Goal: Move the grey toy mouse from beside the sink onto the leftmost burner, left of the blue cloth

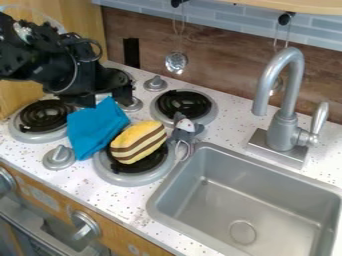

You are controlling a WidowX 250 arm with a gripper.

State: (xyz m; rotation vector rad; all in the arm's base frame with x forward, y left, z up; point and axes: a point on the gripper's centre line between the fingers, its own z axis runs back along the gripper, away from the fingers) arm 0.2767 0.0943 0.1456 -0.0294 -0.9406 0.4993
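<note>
Blue cloth below an open gripper, toy stove and sink

Gripper (104,100): one, black, two-fingered; entering from the upper left and hanging above the left part of the counter (137,201). Fingers well apart; upper corner of the cloth at the gap between them. Whether they touch it, cannot tell; no grip on it visible.

Blue cloth (97,127): one, creased; between the front left burner (47,116) and the front right burner (133,176), overlapping the rim of the former. Lower end near the counter's front edge, just beside a grey stove knob (59,156).

Yellow plush toy (138,142): one, with brown and white stripes; lying tilted on the front right burner, just beside the cloth.

Grey plush figure (185,128): one, small; between the front right burner, the back right burner (183,104) and the sink's far left corner. A thin wire loop (182,150) at its lower end.

Sink (230,192): one, grey metal basin, set in the right part of the counter. Faucet (283,120): silver, arched, at the counter's back edge.

Hanging utensils: a metal ladle (176,62) before the brown back wall (220,75).
</note>
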